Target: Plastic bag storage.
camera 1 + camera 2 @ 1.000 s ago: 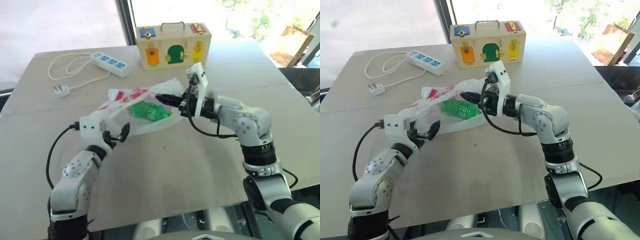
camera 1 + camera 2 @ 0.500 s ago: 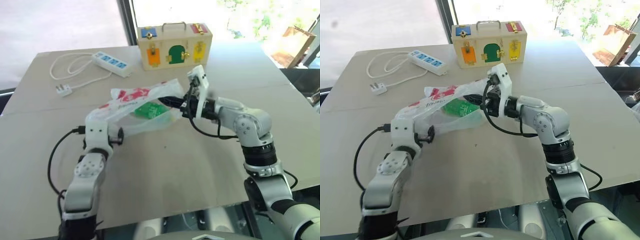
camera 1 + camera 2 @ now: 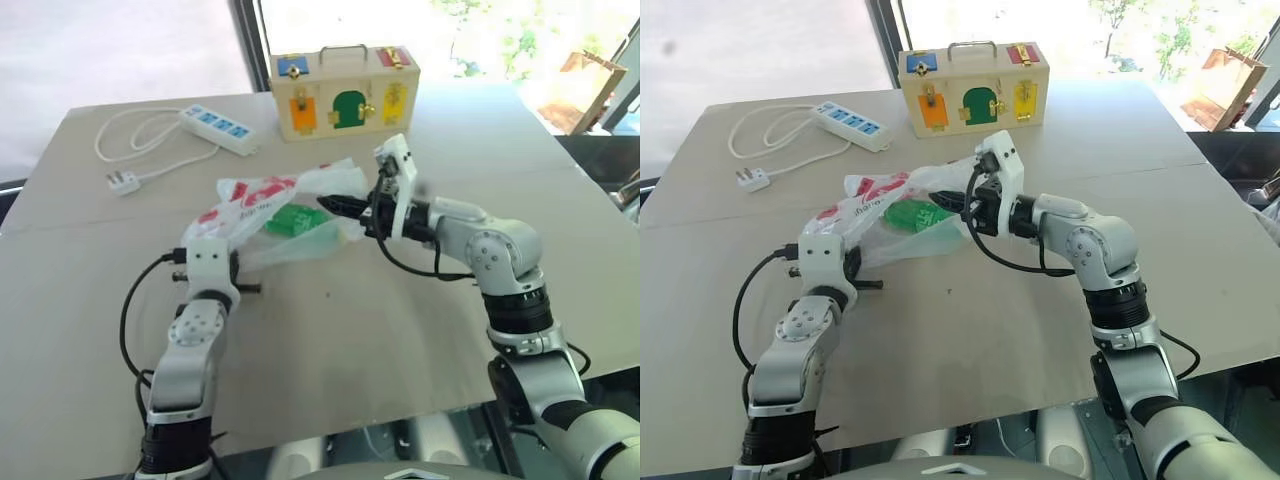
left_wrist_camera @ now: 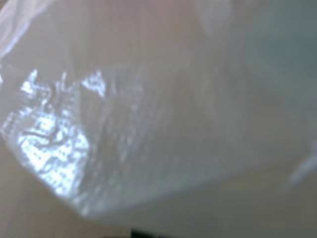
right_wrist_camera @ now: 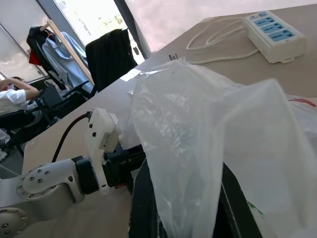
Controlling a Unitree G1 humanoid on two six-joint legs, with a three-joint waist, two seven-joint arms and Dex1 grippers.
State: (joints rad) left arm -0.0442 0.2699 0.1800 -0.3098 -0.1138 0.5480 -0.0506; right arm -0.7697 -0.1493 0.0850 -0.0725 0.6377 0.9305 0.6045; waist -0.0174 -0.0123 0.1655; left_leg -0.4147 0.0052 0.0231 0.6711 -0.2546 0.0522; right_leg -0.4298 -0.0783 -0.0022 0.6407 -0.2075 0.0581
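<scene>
The plastic bag (image 3: 270, 200), translucent white with red print, hangs stretched above the table between my two grippers. A green bottle (image 3: 295, 220) shows through it. My right gripper (image 3: 335, 203) points left and is shut on the bag's upper right edge. In the right wrist view the film bunches up between its black fingers (image 5: 144, 198). My left gripper (image 3: 238, 272) sits low at the bag's near left corner, shut, with the bag's edge at its fingers. In the left wrist view the bag's film (image 4: 148, 124) lies right in front of the camera.
A wooden lock box (image 3: 345, 90) with coloured doors stands at the table's far side. A white power strip (image 3: 218, 128) with cord and plug (image 3: 125, 180) lies at the far left. The right wrist view shows a seated person (image 5: 12, 91) and hung clothes beyond the table.
My left gripper has shut, from wide open, at the bag's near left corner, and its wrist has swung in toward the bag. The right gripper has held still.
</scene>
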